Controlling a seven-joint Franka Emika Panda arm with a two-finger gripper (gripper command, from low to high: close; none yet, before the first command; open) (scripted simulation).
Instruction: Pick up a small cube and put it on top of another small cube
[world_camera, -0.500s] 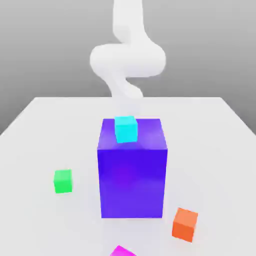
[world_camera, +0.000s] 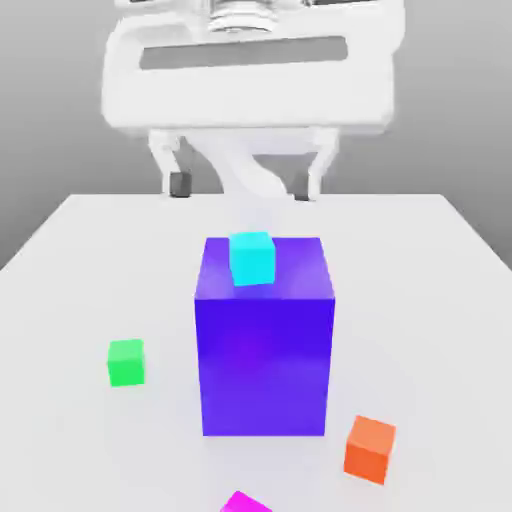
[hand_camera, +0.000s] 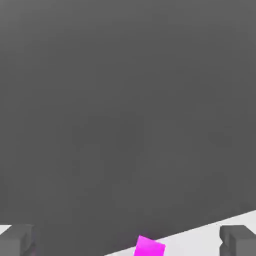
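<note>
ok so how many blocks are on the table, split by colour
magenta cube: 1
green cube: 1
orange cube: 1
cyan cube: 1, sitting on top of the big block
big purple-blue block: 1
total: 5 blocks, 4 small and 1 big

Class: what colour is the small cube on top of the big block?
Cyan, clearest in the exterior view.

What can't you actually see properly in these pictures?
- Magenta cube: cut off by the bottom edge of the exterior view, and again by the picture's edge in the hand view.
- Table behind the big purple block: hidden by the block.
- Arm above the gripper: cut off by the top edge.
</note>
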